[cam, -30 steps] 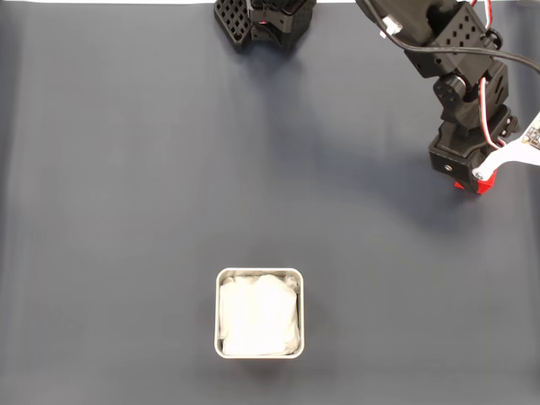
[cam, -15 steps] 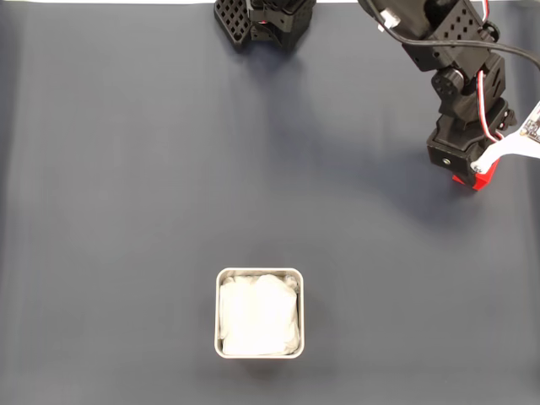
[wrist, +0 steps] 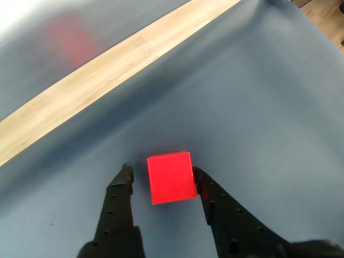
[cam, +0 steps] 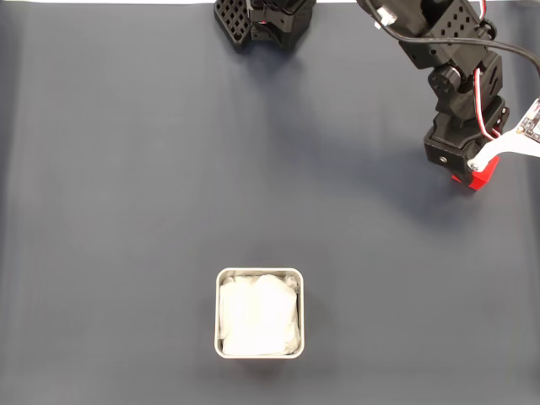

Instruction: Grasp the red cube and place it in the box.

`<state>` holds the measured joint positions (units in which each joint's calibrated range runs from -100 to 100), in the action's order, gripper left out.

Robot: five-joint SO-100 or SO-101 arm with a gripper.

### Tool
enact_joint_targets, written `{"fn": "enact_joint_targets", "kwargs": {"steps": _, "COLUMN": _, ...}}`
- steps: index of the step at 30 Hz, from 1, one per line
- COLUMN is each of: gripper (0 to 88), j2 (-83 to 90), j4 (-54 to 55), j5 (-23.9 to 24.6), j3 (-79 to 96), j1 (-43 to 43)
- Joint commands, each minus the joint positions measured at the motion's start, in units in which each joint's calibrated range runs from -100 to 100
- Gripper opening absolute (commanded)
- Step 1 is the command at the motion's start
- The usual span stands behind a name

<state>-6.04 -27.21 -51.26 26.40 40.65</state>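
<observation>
The red cube lies on the dark blue-grey cloth between my gripper's two black fingers. The right finger touches the cube's side, while a narrow gap separates the left finger from it, so the jaws stand open around the cube. In the fixed view the cube peeks out red under the gripper at the far right. The box, a silvery tin with white lining, stands low in the middle, far from the gripper.
The arm's black base sits at the top edge of the fixed view. A white part sticks out of the wrist to the right. In the wrist view a wooden strip runs beyond the cloth's far edge.
The gripper and the visible red of the cube have shifted slightly upward in the fixed view. The box has not moved.
</observation>
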Motion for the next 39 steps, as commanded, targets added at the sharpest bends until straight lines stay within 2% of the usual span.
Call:
{"fn": "enact_joint_targets", "kwargs": {"steps": 1, "gripper": 21.6, "j2": 4.39, "j4": 0.24, "j5": -0.59, "j3": -0.12, "j1": -0.17}}
{"fn": "enact_joint_targets", "kwargs": {"steps": 19, "gripper": 9.1, "j2": 5.78, "j4": 0.24, "j5": -1.71, "j3": 0.42, "j1": -0.1}}
{"fn": "enact_joint_targets", "kwargs": {"steps": 39, "gripper": 6.3, "j2": 8.98, "j4": -1.15, "j5": -1.37, "j3": 0.79, "j1": -0.45}}
